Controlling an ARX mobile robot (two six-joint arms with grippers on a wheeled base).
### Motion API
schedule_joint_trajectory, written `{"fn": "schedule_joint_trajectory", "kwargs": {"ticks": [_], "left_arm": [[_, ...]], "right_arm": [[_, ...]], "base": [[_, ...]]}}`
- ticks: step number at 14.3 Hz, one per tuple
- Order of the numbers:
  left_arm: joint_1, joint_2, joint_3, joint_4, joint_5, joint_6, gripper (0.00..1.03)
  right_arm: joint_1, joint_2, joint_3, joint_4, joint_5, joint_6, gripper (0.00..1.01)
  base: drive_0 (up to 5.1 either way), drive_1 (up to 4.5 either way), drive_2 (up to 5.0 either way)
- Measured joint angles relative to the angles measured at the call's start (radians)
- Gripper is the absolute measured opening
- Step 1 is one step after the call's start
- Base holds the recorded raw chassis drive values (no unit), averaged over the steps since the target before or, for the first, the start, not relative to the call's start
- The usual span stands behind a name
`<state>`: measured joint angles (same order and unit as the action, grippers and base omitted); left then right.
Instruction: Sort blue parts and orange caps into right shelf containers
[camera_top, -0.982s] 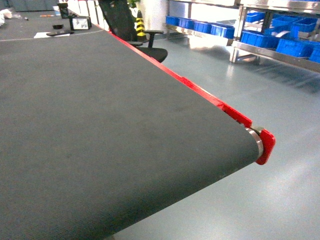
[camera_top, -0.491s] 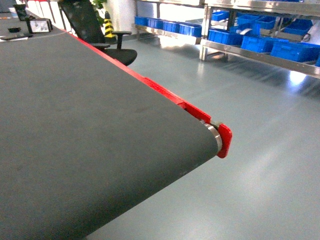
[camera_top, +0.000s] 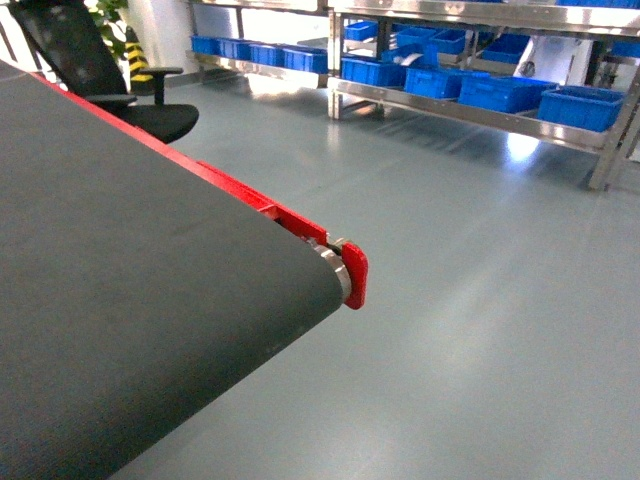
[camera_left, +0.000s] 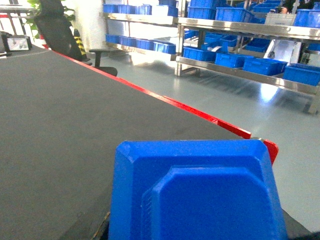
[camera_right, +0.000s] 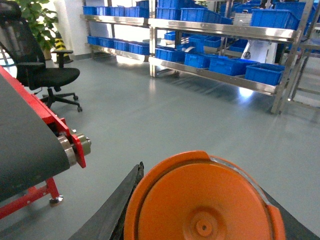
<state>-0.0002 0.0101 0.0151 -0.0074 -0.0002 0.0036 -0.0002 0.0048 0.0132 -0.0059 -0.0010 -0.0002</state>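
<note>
A bright blue part with angular stepped faces fills the lower half of the left wrist view. My left gripper is shut on it, and only dark slivers of its fingers show at the bottom corners. In the right wrist view a round orange cap, seen face-on, sits between the dark fingers of my right gripper, which is shut on it above the floor. Neither gripper appears in the head view.
A dark conveyor belt with a red side rail ends at a roller. Steel shelves with blue crates line the far right wall across grey floor. A black office chair stands behind the belt.
The head view has swung to the right. The belt's end has slid left in the view and the shelves with blue crates now fill more of the top.
</note>
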Motion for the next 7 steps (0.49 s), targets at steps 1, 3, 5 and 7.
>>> {"fn": "schedule_joint_trajectory", "kwargs": {"ticks": [1, 3, 5, 7], "left_arm": [[0.0, 0.0, 0.0, 0.0, 0.0, 0.0, 0.44], [0.0, 0.0, 0.0, 0.0, 0.0, 0.0, 0.44], [0.0, 0.0, 0.0, 0.0, 0.0, 0.0, 0.44], [0.0, 0.0, 0.0, 0.0, 0.0, 0.0, 0.44]], "right_arm": [[0.0, 0.0, 0.0, 0.0, 0.0, 0.0, 0.45], [0.0, 0.0, 0.0, 0.0, 0.0, 0.0, 0.45], [0.0, 0.0, 0.0, 0.0, 0.0, 0.0, 0.45], [0.0, 0.0, 0.0, 0.0, 0.0, 0.0, 0.45]], "base": [[-1.6, -1.55, -1.6], [-1.5, -1.49, -1.5], [-1.6, -1.65, -1.6], [-1.5, -1.52, -1.5]]}}
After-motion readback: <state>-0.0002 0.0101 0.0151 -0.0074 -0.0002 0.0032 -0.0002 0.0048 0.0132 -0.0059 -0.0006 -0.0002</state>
